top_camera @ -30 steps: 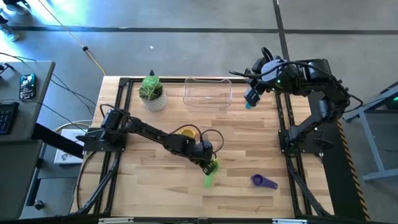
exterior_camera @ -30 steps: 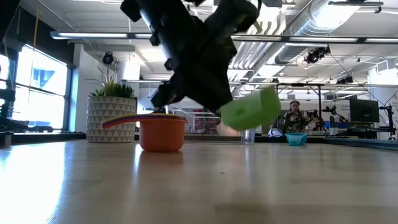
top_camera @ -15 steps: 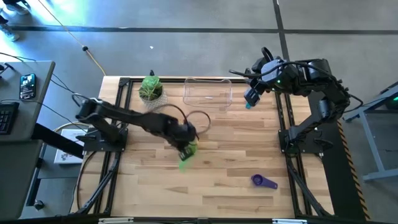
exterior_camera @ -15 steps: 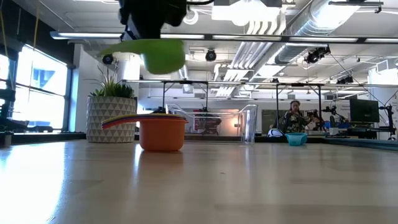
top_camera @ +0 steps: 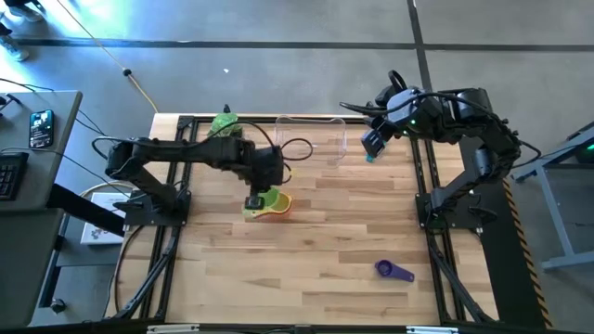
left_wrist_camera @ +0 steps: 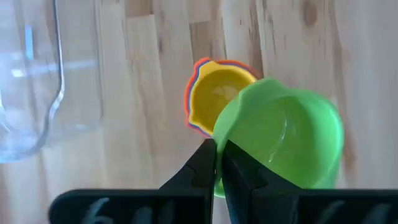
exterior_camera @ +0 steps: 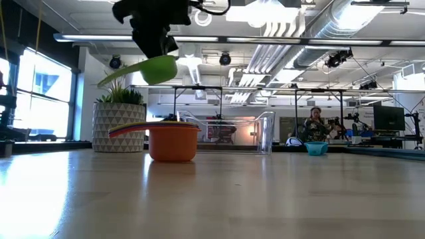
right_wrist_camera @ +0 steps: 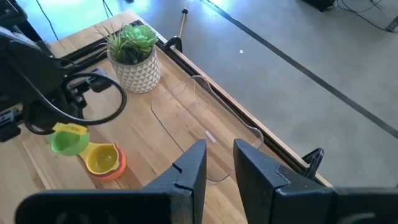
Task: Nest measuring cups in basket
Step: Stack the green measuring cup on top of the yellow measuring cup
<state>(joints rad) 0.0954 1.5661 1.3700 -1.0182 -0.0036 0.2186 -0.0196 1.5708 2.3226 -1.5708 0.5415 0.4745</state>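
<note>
**Green cup held above the stack**

Green cup (left_wrist_camera: 283, 140) pinched by its rim in the left hand (left_wrist_camera: 217, 163), hovering just off-centre above the nested yellow/red/orange stack (top_camera: 275, 204) mid-surface. Step: stacking green. Next likely needs centring, lowering, release. Purple cup (top_camera: 393, 270) lies apart. Right hand (top_camera: 372, 144), fingers slightly parted and holding nothing visible, waits beside the clear basket (top_camera: 316, 139) at the far edge.

You have open surface (top_camera: 353, 232) across the middle and near side, apart from the purple cup (top_camera: 393, 271) and the nested cups. At the far edge, the plant pot (exterior_camera: 118, 126) and basket stand in your way.
</note>
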